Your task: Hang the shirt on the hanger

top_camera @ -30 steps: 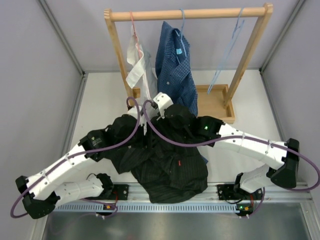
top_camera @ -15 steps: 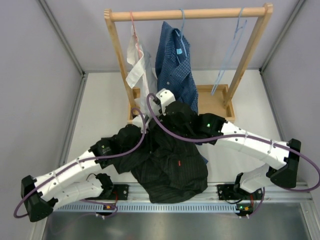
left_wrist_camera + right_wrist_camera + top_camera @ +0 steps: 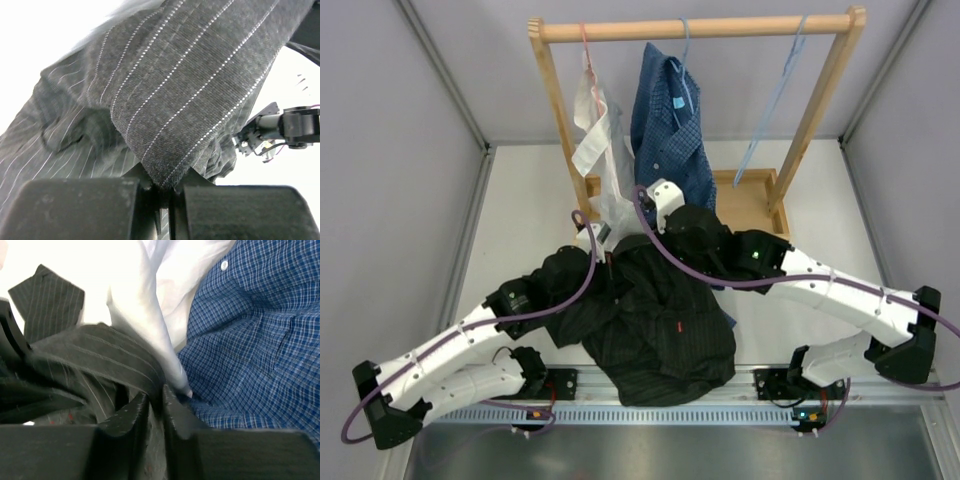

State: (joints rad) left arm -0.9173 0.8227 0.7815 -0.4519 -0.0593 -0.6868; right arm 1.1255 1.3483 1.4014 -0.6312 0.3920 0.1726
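The black pinstriped shirt (image 3: 655, 325) lies bunched on the table in front of the rack, its upper edge lifted between both wrists. My left gripper (image 3: 167, 187) is shut on a fold of the shirt (image 3: 200, 90), which fills the left wrist view. My right gripper (image 3: 156, 392) stands slightly open at the shirt's top. A pinstriped fold (image 3: 100, 360) drapes over its fingertips, close against the hanging garments. The light-blue hanger (image 3: 772, 100) hangs bare at the right end of the rack rail, away from both grippers.
A wooden rack (image 3: 695, 28) stands at the back of the table. A blue checked shirt (image 3: 665, 130) and a white garment (image 3: 592, 130) hang from it; both also fill the right wrist view, the blue checked shirt (image 3: 260, 340) beside the white garment (image 3: 150, 305). Grey walls close in both sides.
My left gripper has shut on the shirt and sunk a little. The right gripper's jaws have parted a little, and that wrist has shifted slightly right.
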